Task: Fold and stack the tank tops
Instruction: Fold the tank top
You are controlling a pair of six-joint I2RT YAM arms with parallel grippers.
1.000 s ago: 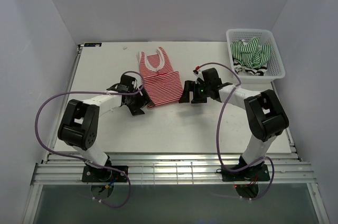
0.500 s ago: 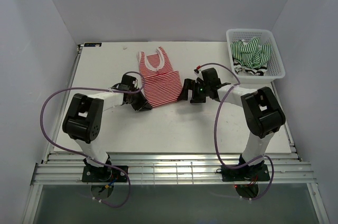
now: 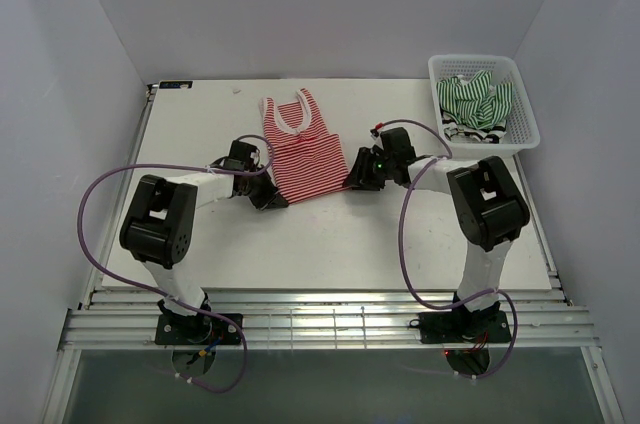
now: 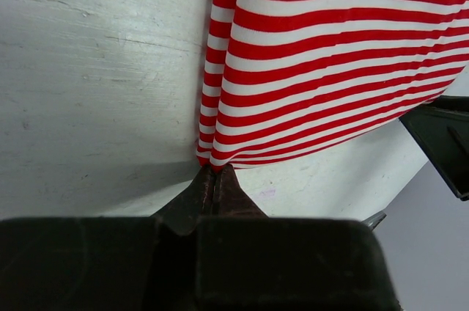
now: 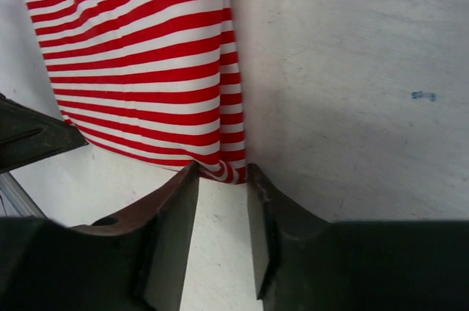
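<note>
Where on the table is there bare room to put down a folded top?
The wide near strip of table, between the red top and the near edge, is bare. So are the back left corner and the gap between top and basket. Crowded: the top's near corners, where the left gripper and right gripper sit.

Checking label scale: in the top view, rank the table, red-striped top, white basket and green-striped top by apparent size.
Largest: table
Next: red-and-white top and basket, too close to rank
Smallest: green-and-white top, bunched inside the basket
</note>
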